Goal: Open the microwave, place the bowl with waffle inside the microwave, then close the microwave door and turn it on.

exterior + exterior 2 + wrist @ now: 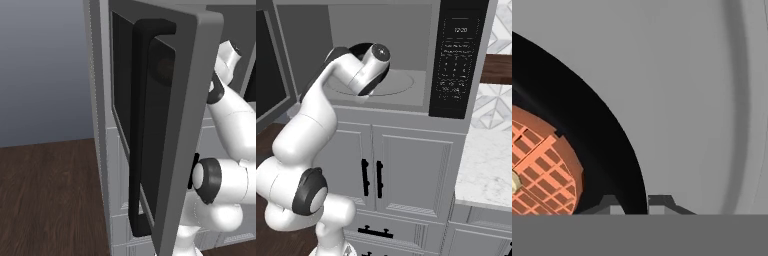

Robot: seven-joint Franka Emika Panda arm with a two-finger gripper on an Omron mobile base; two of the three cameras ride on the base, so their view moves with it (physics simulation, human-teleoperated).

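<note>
My claw (634, 202) inside microwave (406, 30) cavity, tips astride bowl (597, 130) rim, apparently gripping; bowl with waffle (539, 170) low over turntable. Microwave door (165, 115) wide open. Risk: withdrawing before full release drags or tips bowl.

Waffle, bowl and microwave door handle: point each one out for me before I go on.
waffle (542, 170): hand view, on its orange grid.
bowl (607, 145): hand view, on the black rim beside the waffle.
microwave door handle (136, 150): left base view, mid-length of the black vertical bar.
</note>
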